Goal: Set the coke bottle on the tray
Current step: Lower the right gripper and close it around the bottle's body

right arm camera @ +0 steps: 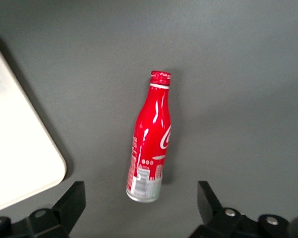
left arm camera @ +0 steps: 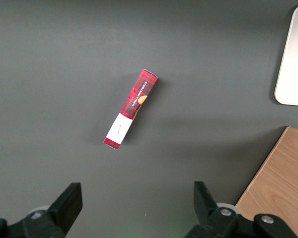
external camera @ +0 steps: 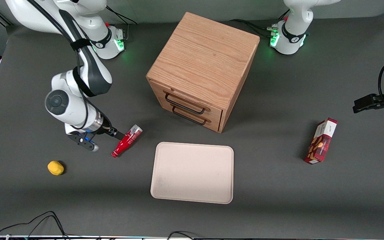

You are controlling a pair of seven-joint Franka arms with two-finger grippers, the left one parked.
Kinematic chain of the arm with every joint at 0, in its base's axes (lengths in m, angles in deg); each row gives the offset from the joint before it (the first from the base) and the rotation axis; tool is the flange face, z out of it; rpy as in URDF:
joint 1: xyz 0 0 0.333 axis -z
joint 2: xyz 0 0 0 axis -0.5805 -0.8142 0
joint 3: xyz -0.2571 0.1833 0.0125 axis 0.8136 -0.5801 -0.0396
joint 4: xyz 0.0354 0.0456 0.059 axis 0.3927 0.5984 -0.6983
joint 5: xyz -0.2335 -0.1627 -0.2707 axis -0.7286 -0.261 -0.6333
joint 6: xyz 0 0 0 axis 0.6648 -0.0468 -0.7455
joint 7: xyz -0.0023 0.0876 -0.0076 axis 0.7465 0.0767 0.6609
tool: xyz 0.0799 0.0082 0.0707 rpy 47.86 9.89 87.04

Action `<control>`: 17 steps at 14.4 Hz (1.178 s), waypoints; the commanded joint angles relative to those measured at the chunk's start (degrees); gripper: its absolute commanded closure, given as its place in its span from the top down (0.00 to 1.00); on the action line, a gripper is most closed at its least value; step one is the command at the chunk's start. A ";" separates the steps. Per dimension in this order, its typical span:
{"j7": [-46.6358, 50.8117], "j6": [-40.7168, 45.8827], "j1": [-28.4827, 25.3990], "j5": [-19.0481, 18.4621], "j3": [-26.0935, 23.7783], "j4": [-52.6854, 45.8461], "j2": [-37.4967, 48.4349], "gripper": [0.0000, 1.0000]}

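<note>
The coke bottle (external camera: 127, 140) is slim and red with white script. It lies on its side on the dark table, red cap toward the front camera and silvery base toward the cabinet. It lies beside the tray (external camera: 192, 173), apart from it, toward the working arm's end. The tray is large, beige-pink and bears nothing. My gripper (external camera: 118, 134) is raised well above the table, near the bottle's base end. In the right wrist view the bottle (right arm camera: 151, 136) lies lengthwise ahead of the gripper (right arm camera: 141, 192). The fingers (right arm camera: 74, 198) are wide open, not touching the bottle. A tray corner (right arm camera: 15, 148) shows beside the bottle.
A wooden two-drawer cabinet (external camera: 202, 70) stands farther from the front camera than the tray. A yellow lemon-like object (external camera: 55, 167) lies near the working arm. A red snack box (external camera: 321, 141) lies toward the parked arm's end; the left wrist view shows it (left arm camera: 131, 108) too.
</note>
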 commanded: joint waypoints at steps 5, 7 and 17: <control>5.94 -10.90 0.08 -0.51 -0.11 1.14 -9.18 1.00; 6.55 -11.87 0.08 -0.51 -0.11 1.14 -10.77 1.00; 7.53 -14.78 0.08 -0.51 -0.11 1.58 -13.24 0.53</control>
